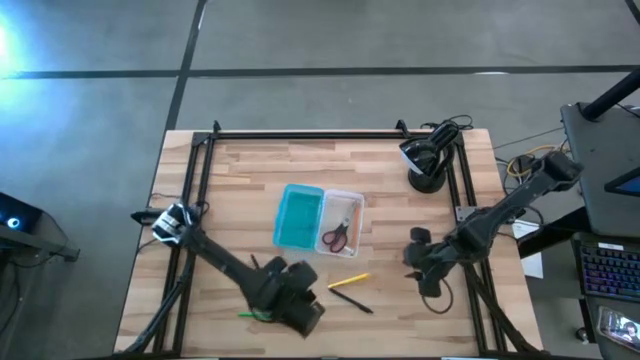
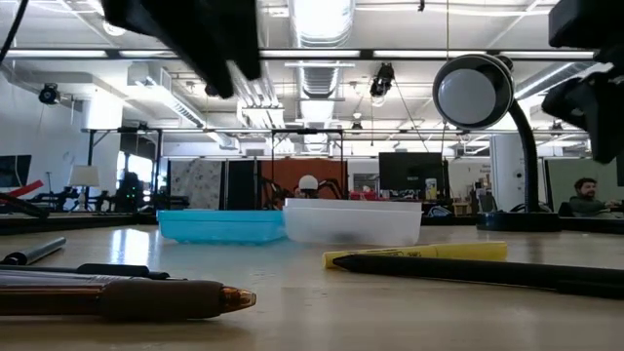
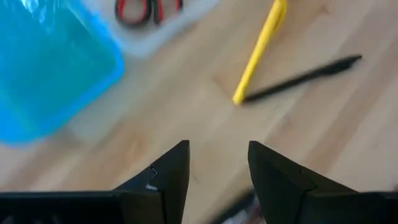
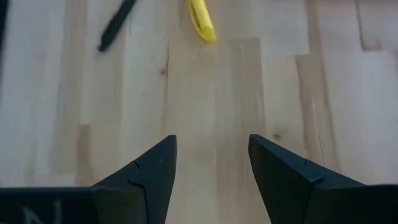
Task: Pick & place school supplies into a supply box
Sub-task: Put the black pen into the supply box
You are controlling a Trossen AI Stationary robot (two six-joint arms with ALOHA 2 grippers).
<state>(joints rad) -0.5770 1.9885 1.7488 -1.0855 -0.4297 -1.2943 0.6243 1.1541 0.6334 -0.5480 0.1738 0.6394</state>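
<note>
The clear supply box stands mid-table with the red-handled scissors lying inside it. Its teal lid lies beside it, toward the table's left. A yellow pen and a black pen lie on the wood nearer the front edge, and a green pen lies front left. My left gripper hovers open above the bare wood just in front of the lid and to the left of the two pens. My right gripper hovers open over the wood to the right of the pens.
A black desk lamp stands at the far right of the table. Black frame rails run along the table's far edge and sides. More pens lie close to the near edge at the left. Bare wood lies between the pens and my right gripper.
</note>
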